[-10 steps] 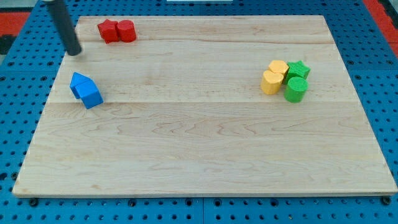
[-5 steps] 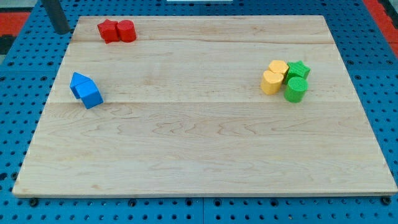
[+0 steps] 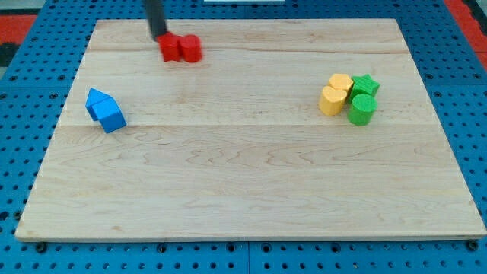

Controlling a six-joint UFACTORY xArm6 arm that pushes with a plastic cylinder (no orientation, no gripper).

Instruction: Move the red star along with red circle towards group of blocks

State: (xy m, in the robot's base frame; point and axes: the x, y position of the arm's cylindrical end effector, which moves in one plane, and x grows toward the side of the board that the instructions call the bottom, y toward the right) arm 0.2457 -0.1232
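Sitting side by side near the board's top edge, left of its middle, the red star (image 3: 170,49) and the red circle (image 3: 189,49) touch each other and look a little blurred; the star is on the view's left, the circle on the view's right. Both lie just inside the top edge of the wooden board (image 3: 251,198). To their right runs a wide stretch of bare wood up to the group of blocks near the right edge: two yellow blocks (image 3: 335,93), their shape hard to make out, pressed against a green star (image 3: 366,84) and a green round block (image 3: 361,110). Toward the left edge, well apart from the red pair, two blue blocks (image 3: 105,110) sit together, their shapes unclear. The bottom half of the board is open wood. The dark rod comes down from the view's top, and my tip (image 3: 159,37) stands at the upper left of the red star, right against it or very nearly; I cannot tell if there is contact. The rod grasps nothing; it is a plain stick with no jaws.
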